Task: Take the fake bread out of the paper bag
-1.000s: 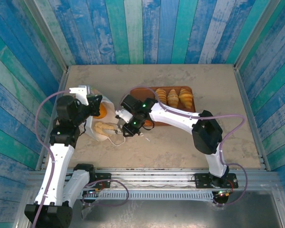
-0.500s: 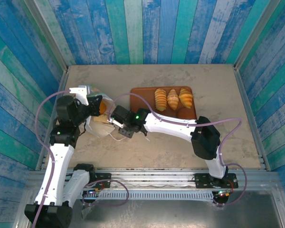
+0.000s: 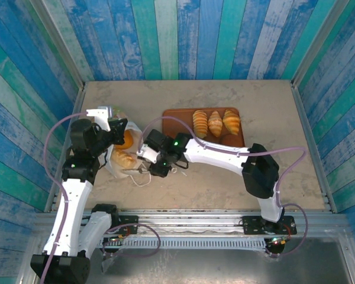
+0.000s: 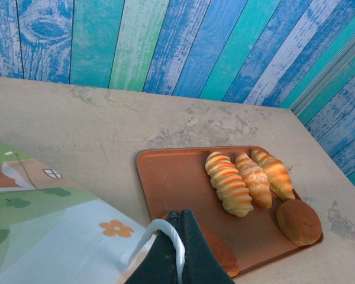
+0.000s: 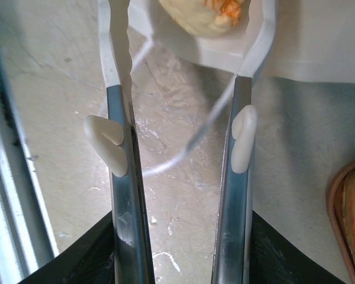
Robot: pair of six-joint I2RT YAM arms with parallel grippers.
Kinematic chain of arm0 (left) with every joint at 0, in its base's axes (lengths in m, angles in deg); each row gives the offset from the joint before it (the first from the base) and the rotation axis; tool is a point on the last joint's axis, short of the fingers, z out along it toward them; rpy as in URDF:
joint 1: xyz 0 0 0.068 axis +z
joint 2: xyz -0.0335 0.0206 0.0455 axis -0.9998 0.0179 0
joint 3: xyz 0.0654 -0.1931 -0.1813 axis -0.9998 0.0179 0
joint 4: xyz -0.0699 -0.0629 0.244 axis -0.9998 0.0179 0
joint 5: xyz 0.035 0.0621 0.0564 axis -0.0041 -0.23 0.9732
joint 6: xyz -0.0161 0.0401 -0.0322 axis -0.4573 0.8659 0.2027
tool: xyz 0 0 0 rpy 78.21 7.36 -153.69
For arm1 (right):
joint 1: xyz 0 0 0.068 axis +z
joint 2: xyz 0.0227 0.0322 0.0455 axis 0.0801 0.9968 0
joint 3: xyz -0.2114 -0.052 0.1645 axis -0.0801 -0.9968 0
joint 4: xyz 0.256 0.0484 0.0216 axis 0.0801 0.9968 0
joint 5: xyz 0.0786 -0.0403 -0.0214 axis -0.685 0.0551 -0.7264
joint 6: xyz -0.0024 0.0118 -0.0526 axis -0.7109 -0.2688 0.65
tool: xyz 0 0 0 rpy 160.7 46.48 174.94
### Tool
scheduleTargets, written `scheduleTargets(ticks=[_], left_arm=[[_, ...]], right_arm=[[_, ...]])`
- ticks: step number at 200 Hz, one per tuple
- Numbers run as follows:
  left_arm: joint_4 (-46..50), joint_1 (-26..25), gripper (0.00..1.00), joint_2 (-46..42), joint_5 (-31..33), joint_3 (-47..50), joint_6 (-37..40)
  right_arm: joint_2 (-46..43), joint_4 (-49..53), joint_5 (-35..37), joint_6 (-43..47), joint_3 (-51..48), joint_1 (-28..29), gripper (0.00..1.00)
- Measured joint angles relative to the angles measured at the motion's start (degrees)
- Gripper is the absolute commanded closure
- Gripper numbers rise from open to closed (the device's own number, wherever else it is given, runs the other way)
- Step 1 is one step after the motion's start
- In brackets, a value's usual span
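The white paper bag (image 3: 114, 165) lies on its side at the left, mouth toward the middle. A fake bread piece (image 3: 125, 158) and an orange one (image 3: 128, 141) show inside it. My left gripper (image 3: 118, 126) is shut on the bag's white loop handle (image 4: 178, 244), holding it up. My right gripper (image 3: 142, 155) is open at the bag mouth, and a pale fake bread piece (image 5: 206, 14) sits just past its fingertips (image 5: 114, 53), untouched. Three croissants (image 3: 215, 122) lie on the brown tray (image 3: 178, 117), with a round bun (image 4: 299, 220) beside them.
The bag's other loop handle (image 5: 165, 165) lies loose on the table under my right fingers. Another brown bread piece (image 4: 220, 251) rests on the tray's near edge. Blue plank walls close in three sides; bare table lies right of the tray.
My right gripper has stayed at the bag mouth and spread its jaws wider. The left gripper has kept hold of the handle.
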Motion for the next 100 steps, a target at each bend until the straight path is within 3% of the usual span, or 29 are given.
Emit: scheduleTargets(ticks=[100], left_arm=[[0.02,0.0,1.0,0.0,-0.02,0.0,0.02]], right_arm=[[-0.92,0.17,-9.4,-9.88,0.83,-4.07,0.47]])
